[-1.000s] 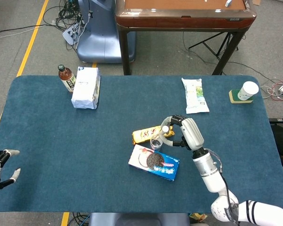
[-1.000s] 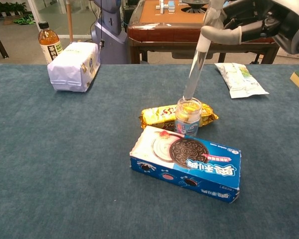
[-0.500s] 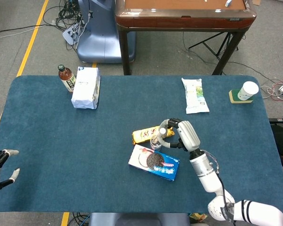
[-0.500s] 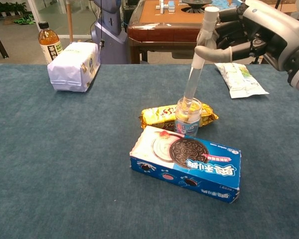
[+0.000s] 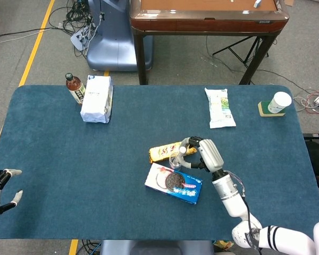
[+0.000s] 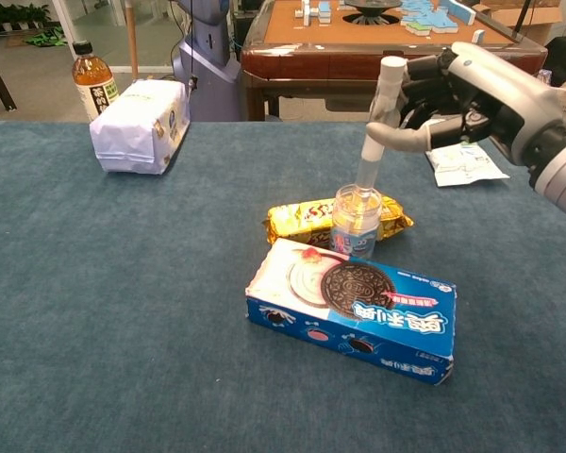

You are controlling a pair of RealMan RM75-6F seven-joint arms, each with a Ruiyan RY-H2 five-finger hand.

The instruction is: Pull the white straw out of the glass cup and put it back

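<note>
Straw [image 6: 375, 123]: white, nearly upright at frame centre in the chest view, lower end inside the glass cup [image 6: 356, 219]; upper part pinched between thumb and fingers of the right hand [image 6: 453, 94], which sits to the straw's right.
Glass cup: on the blue table [image 6: 123, 302], just behind the blue cookie box [image 6: 354, 309] and in front of the yellow snack pack [image 6: 307, 219], touching or nearly touching both.
Left hand [image 5: 0, 188]: lower left edge of the head view, fingers apart, holding nothing.

Change from a second ago: the straw sits lower, its tip then barely at the cup's rim and now well inside; the right hand has come down with it. Left hand unchanged.

Chest view only: the straw's entry into the cup and the thumb against it. Head view only: the left hand, the paper cup [image 5: 279, 101] on its sponge at upper right, the whole table outline. Both views show the white bag [image 5: 97, 99], bottle [image 5: 74, 87] and the white-green packet [image 5: 219, 108].
</note>
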